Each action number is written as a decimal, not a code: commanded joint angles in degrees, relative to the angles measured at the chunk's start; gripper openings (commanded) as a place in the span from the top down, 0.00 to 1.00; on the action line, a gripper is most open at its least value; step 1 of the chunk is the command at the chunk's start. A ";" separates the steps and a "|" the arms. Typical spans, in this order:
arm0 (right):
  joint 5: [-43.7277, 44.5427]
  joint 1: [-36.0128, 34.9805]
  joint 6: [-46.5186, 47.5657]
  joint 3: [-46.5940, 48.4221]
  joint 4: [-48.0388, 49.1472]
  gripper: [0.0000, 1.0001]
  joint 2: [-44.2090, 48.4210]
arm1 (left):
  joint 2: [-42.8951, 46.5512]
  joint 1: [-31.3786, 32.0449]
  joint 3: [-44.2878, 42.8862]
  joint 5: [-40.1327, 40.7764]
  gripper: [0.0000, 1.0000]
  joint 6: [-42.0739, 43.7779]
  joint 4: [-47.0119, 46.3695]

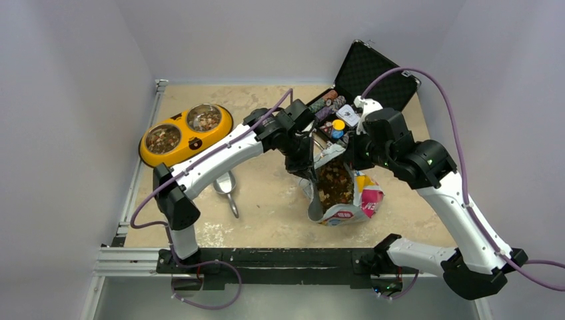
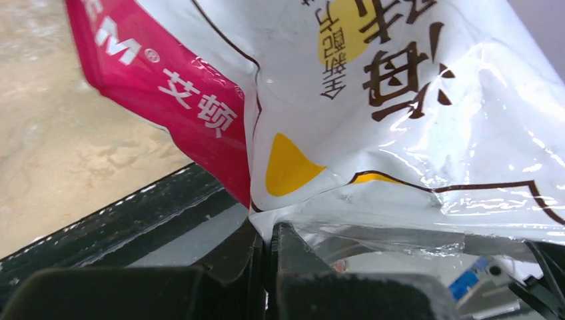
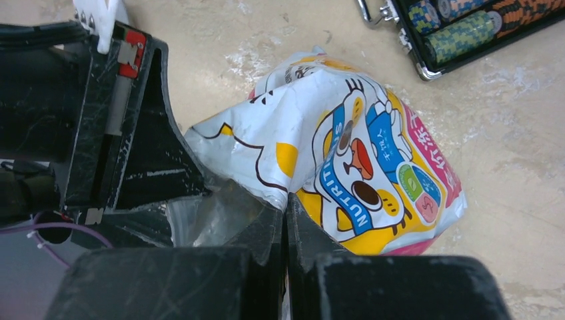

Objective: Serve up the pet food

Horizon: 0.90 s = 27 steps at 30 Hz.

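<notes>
The left gripper (image 2: 268, 231) has its jaws pressed together on the left lip of the bag (image 1: 366, 200). The bag hangs between the two pairs of jaws. Its long axis runs from the base, nearer the arm bases, up to the spread mouth. The pet food (image 1: 335, 183) inside shows only from above. The right gripper (image 3: 286, 211) pinches the right lip. Only its wrist view shows the cartoon panel, just beyond its jaws.

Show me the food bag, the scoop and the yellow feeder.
food bag (image 3: 360, 173), right wrist view, on the cartoon animal printed on its front.
scoop (image 1: 225, 185), top view, on its metal cup.
yellow feeder (image 1: 208, 137), top view, on the bare yellow rim beside the bowls.
</notes>
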State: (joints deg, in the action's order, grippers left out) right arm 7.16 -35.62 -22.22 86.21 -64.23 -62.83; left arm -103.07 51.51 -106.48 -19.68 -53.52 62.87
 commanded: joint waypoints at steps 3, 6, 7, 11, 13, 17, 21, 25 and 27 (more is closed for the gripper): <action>-6.60 -1.21 4.89 1.59 6.61 1.00 -0.53 | 4.78 -2.80 -5.46 25.44 1.00 -1.73 17.45; -8.19 -7.05 9.47 5.50 5.12 1.00 -5.14 | 11.88 -5.68 -1.58 34.47 1.00 -6.24 20.97; -6.27 -10.45 10.84 7.13 4.55 1.00 -6.89 | 14.62 -6.84 0.41 35.97 1.00 -7.57 21.13; -5.66 -19.71 13.80 12.04 2.78 0.77 -12.59 | 25.14 -10.09 9.95 36.97 1.00 -11.42 18.22; -5.87 -22.74 14.14 11.73 4.17 0.30 -13.08 | 29.16 -10.68 14.31 36.50 1.00 -13.47 16.88; -1.42 -28.52 14.90 3.97 9.80 0.14 -10.11 | 34.12 -11.60 18.13 36.87 1.00 -16.55 16.86; 0.00 -32.83 16.78 -3.33 15.78 0.10 -6.94 | 35.36 -12.22 17.87 34.39 1.00 -17.57 17.59; -2.03 -35.13 22.68 -8.14 22.49 0.10 -4.45 | 36.04 -12.19 18.82 33.50 1.00 -18.28 17.57; -4.62 -35.14 27.24 -10.02 24.28 0.11 -4.23 | 36.42 -12.22 18.81 33.65 1.00 -18.25 17.57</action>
State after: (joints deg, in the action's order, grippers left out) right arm 4.75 -70.46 -3.66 78.96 -47.72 -68.14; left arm -68.49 39.59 -86.78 11.99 -70.15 84.90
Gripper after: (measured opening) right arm 0.903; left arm 0.041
